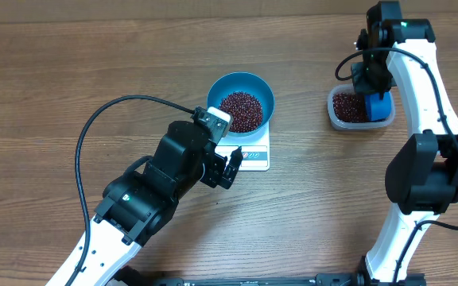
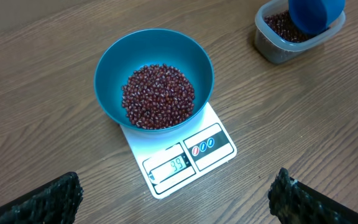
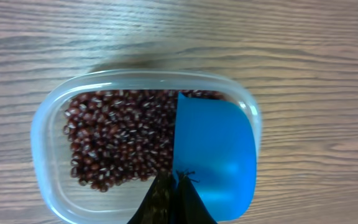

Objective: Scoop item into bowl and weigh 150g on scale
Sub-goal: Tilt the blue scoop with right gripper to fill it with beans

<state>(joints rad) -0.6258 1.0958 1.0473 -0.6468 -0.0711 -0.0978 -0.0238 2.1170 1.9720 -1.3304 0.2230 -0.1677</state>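
- Hanging over the bare wooden table (image 1: 70, 71) on the robot's side of the scale, the left gripper (image 1: 224, 168) is released: in its wrist view the two dark fingertips (image 2: 48, 199) stand wide apart at the bottom corners with nothing between them.
- Just past those fingers lies the scale (image 2: 194, 152), a flat white square. Its display window (image 2: 169, 166) and label strip run along the edge facing the left gripper. The digits look like 39, though they are small.
- On the far part of the scale's platform sits the bowl (image 2: 107, 68), deep blue and round. It overhangs the platform on the far side.
- Inside the bowl is a heap of the beans (image 2: 158, 96), dark red-brown. They cover the bottom and leave the upper wall bare all round.
- Well off to the right, clear of the scale, a clear plastic container (image 3: 42, 124) rests on the table with more beans (image 3: 114, 140) filling its left part.
- A blue scoop (image 3: 219, 155) covers the container's right part. Whether its cup touches the beans cannot be told.
- The right gripper (image 3: 174, 190) is over the container, clenched. Its dark fingers are pressed together on the scoop's near end, gripping it.
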